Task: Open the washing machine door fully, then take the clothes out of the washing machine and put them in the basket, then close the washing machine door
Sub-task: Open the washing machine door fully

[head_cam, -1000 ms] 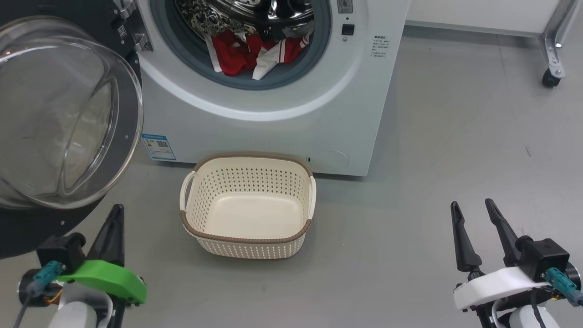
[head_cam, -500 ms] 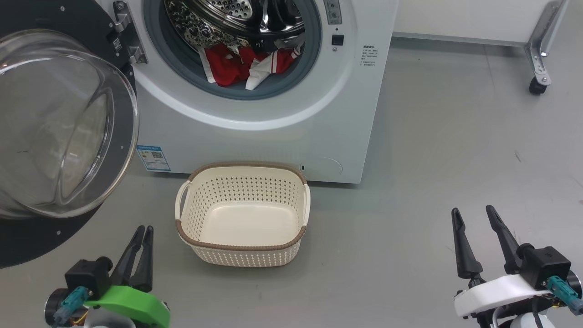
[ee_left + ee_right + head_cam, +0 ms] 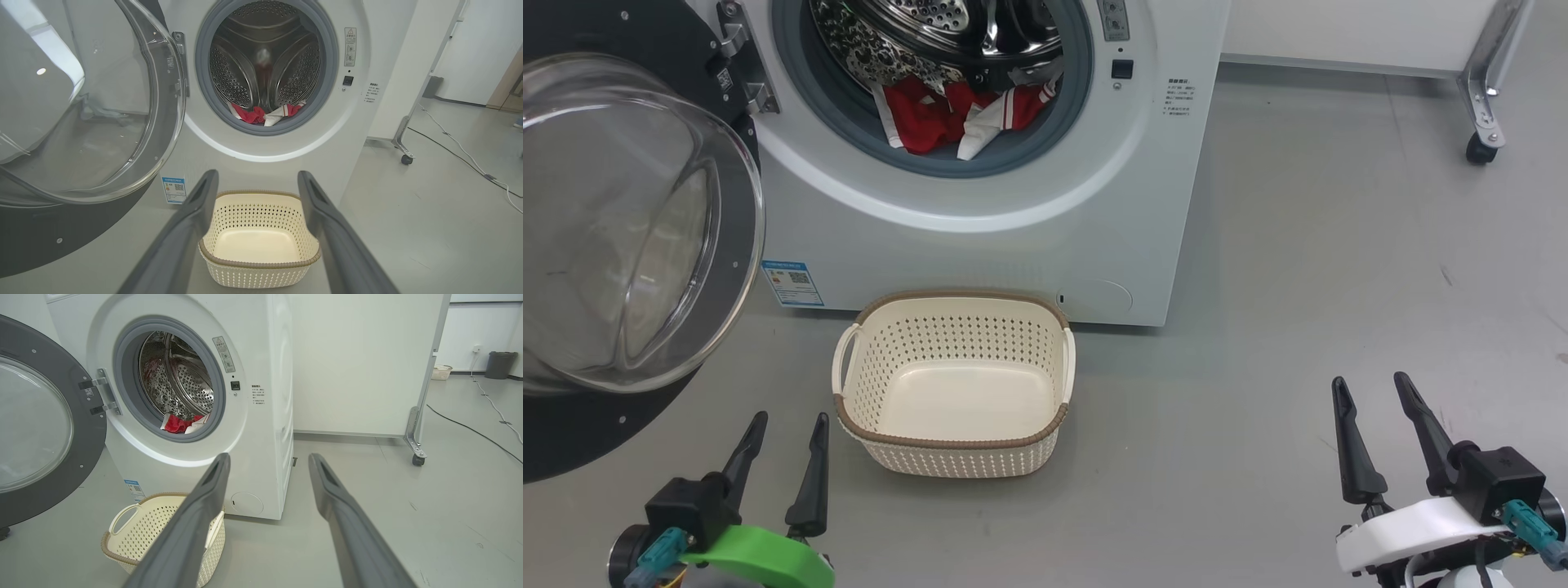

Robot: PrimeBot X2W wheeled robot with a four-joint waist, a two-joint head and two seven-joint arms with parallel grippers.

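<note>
I am holding both sets of jaws spread wide, and neither is gripping anything. The washing machine door (image 3: 629,229) is standing swung out on its hinge, ahead of my left jaws and off to their left, its glass bowl bulging toward me. It looks far enough open to me, so I am treating the opening step as done and moving on to taking the laundry out.

The basket (image 3: 947,443) is sitting empty on the floor just ahead of my left jaws and a little to their right. Along the left wrist view it is lying framed between the two fingers (image 3: 192,228). Beyond it, the washing machine (image 3: 980,237) is facing me. The clothes (image 3: 931,118) are lying in a red and white heap at the bottom lip of the drum, well ahead of my left jaws and above them. Nothing has gone into the basket yet.

My right jaws are waiting well off to the right of the basket, their fingers (image 3: 1347,449) pointing at bare floor.

Next I am expecting to carry my left jaws forward over the basket and up into the round opening. They should go in wide, sink into the red heap and pinch a good fold. I am judging the grey rubber ring and the door on the left to be the things to steer clear of.
</note>
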